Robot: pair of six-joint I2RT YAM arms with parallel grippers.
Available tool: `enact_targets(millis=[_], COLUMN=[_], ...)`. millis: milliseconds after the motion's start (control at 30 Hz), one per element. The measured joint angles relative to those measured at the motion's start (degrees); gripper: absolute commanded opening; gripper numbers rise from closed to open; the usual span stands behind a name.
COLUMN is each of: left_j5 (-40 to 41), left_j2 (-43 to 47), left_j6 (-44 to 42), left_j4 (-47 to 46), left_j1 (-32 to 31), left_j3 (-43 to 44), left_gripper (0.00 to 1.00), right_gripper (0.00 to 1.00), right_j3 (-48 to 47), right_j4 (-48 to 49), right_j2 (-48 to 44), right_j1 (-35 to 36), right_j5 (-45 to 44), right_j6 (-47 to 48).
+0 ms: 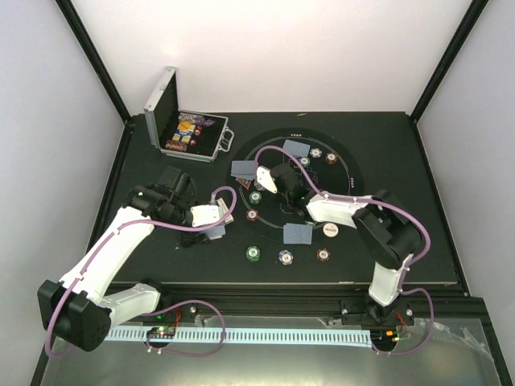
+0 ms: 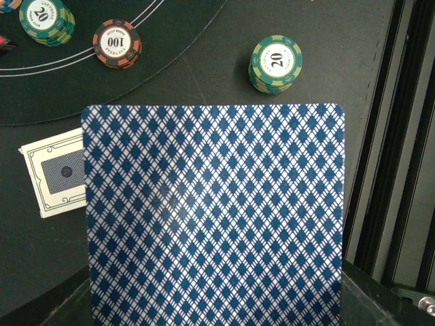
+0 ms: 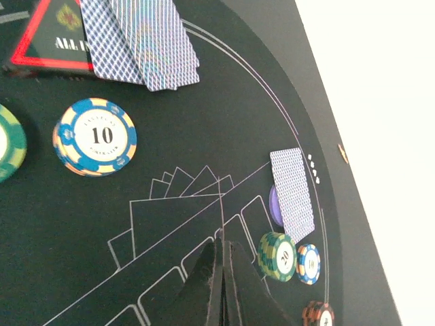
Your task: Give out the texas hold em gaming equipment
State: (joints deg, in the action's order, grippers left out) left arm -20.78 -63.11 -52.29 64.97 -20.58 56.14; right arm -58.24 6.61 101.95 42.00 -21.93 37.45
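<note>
**Dealing stage, overhead and wrist views.** Held between the wide-apart fingers of the left gripper (image 1: 214, 217): a blue-diamond-backed playing card (image 2: 214, 217), back up, filling the left wrist view. Short edge leading, long axis apparently in line with the gripper's reach. Near end hidden below the frame, so impossible to tell whether one card or a stack. Held above the black counter (image 1: 161, 265), just outside the left rim of the printed ring (image 1: 243, 161).

Note the layout ahead of the leading edge:
- just past its far right corner, outside the ring: a green chip stack (image 2: 275, 62) marked 20
- past its far left corner, inside the ring: a dark red chip stack (image 2: 117, 42) marked 100
- flat on the counter beside the left edge, partly hidden: a white-bordered card (image 2: 58, 173)

Right gripper (image 3: 223, 272) shut on nothing, low over the ring's middle. Beyond its tip, a dealt card (image 3: 293, 193) lying over a purple button (image 3: 274, 204). To its far left, a red triangular marker (image 3: 41, 41) partly under fanned cards (image 3: 143, 41).

Judged: next release likely at a seat on the ring, ahead and to the right of the left gripper. Left arm the only loaded one, and the nearer to the ring's left and near seats. Right arm nearer to the middle and far seats. Silver case (image 1: 181, 121) open at the far left corner, well apart.
</note>
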Motion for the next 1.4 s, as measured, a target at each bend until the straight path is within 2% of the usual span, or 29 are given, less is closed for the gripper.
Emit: enact_targets(millis=[267, 500, 567, 700, 767, 867, 900, 1200, 1333, 1400], left_j5=[0.2, 0.3, 0.3, 0.3, 0.3, 0.3, 0.3, 0.3, 0.3, 0.3], left_j2=[0.0, 0.0, 0.0, 0.0, 0.0, 0.0, 0.0, 0.1, 0.1, 0.1], left_j6=[0.0, 0.0, 0.0, 0.0, 0.0, 0.0, 0.0, 0.0, 0.0, 0.0], left_j4=[0.2, 0.2, 0.2, 0.2, 0.2, 0.2, 0.2, 0.4, 0.5, 0.6], left_j1=[0.0, 0.1, 0.2, 0.3, 0.3, 0.3, 0.3, 0.3, 0.3, 0.3], left_j3=[0.0, 0.0, 0.0, 0.0, 0.0, 0.0, 0.0, 0.0, 0.0, 0.0], left_gripper=[0.02, 0.02, 0.02, 0.02, 0.02, 0.02, 0.02, 0.02, 0.01, 0.02], right_gripper=[0.01, 0.02, 0.1, 0.46, 0.54, 0.73, 0.97, 1.0, 1.0, 1.0], right_j3=[0.9, 1.8, 2.1, 3.1, 3.5, 4.4, 4.6, 4.8, 5.3, 2.4], right_j4=[11.0, 11.0, 9.5, 5.3, 3.4, 1.5, 0.7, -1.4, 0.5, -3.3], right_j2=[8.3, 9.3, 9.2, 7.7, 6.6, 4.2, 3.1, -11.3, -21.3, -25.4], right_j1=[0.0, 0.0, 0.0, 0.0, 0.0, 0.0, 0.0, 0.0, -0.9, -3.2], right_j5=[-3.4, -3.6, -3.3, -1.7, -1.1, -0.4, -0.2, -2.0, -6.8, -7.4], right_j6=[10.1, 10.4, 9.5, 6.8, 5.6, 4.0, 3.3, -4.3, -15.6, -25.0])
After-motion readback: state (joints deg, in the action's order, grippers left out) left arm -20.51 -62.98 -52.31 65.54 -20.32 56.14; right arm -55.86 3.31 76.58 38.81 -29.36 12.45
